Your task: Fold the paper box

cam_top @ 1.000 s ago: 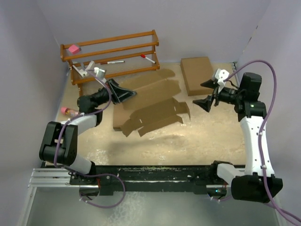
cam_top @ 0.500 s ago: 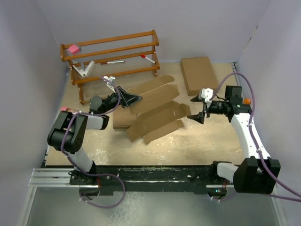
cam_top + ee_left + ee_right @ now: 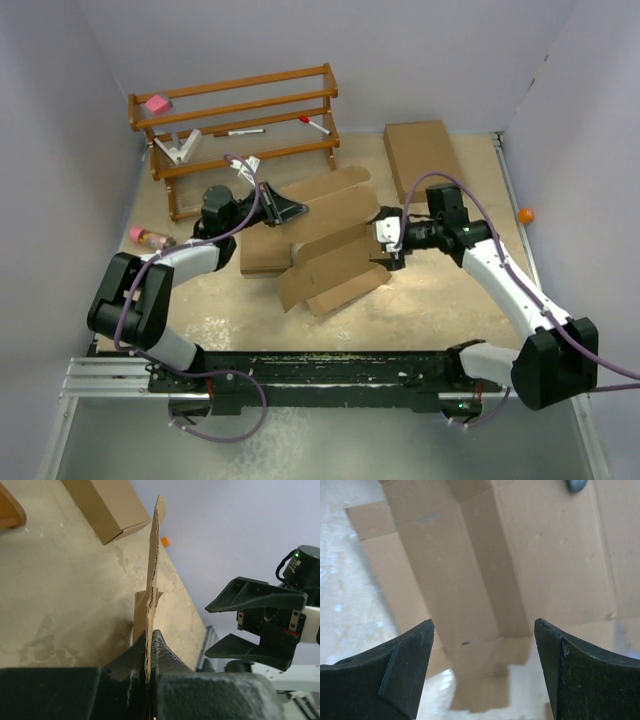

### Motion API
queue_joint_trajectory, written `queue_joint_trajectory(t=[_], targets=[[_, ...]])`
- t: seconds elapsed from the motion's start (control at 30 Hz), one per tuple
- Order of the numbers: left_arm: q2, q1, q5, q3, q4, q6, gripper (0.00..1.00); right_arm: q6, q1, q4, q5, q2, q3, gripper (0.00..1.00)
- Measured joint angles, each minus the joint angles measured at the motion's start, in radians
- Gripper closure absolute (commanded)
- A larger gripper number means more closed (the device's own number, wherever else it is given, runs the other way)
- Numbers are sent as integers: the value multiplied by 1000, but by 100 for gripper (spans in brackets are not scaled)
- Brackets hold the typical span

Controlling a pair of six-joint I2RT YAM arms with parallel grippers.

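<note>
Left jaws: clamped on paper box (image 3: 335, 262), far-left edge.
Right jaws: wide open, box just ahead, ungripped.
Box axis: diagonal across desk (image 3: 450, 300); right end nearest right jaws.

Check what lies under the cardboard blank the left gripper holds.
A flat brown box pokes out from under the paper box, resting on the table. How far it extends underneath is covered.

Left arm bends toward 1 o'clock; left gripper (image 3: 296, 210) points to 3 o'clock, jaws pinched tight on the paper box (image 3: 335, 255); right arm folds toward 10 o'clock; right gripper (image 3: 384, 238) faces 9 o'clock, jaws spread wide.
</note>
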Motion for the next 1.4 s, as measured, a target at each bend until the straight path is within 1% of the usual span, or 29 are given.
queue_joint_trajectory(t=[0.07, 0.13, 0.17, 0.2, 0.27, 0.33, 0.47, 0.57, 0.67, 0.83, 0.97, 1.13, 1.4], targets=[[0, -3, -5, 0, -12, -91, 96, -36, 35, -9, 42, 25, 53, 15], [0, -11, -19, -3, -1, -195, 96, -71, 62, -29, 80, 57, 142, 13], [0, -16, -34, -3, 4, -290, 96, -84, 68, -34, 93, 63, 175, 11], [0, -26, -35, -3, 5, -302, 96, -103, 81, -39, 115, 68, 213, 10], [-3, -44, -51, -2, -10, -380, 96, -140, 105, -52, 158, 64, 253, 9], [-7, -68, -66, 8, -42, -444, 96, -184, 150, -70, 229, 58, 260, 8], [-19, -113, -90, 67, -144, -514, 96, -216, 186, -107, 285, 60, 257, 8], [-48, -123, -114, 86, -183, -557, 96, -223, 200, -117, 301, 58, 256, 11], [-87, -122, -147, 86, -215, -597, 96, -211, 219, -95, 333, 47, 228, 19], [-118, -122, -185, 86, -256, -641, 96, -158, 252, -34, 397, 30, 175, 40], [-118, -122, -196, 86, -277, -660, 96, -123, 261, 26, 444, 25, 174, 50], [-118, -124, -210, 86, -287, -669, 96, -84, 262, 84, 489, 25, 174, 66], [-118, -130, -214, 100, -309, -679, 96, -50, 263, 119, 515, 10, 168, 98]])
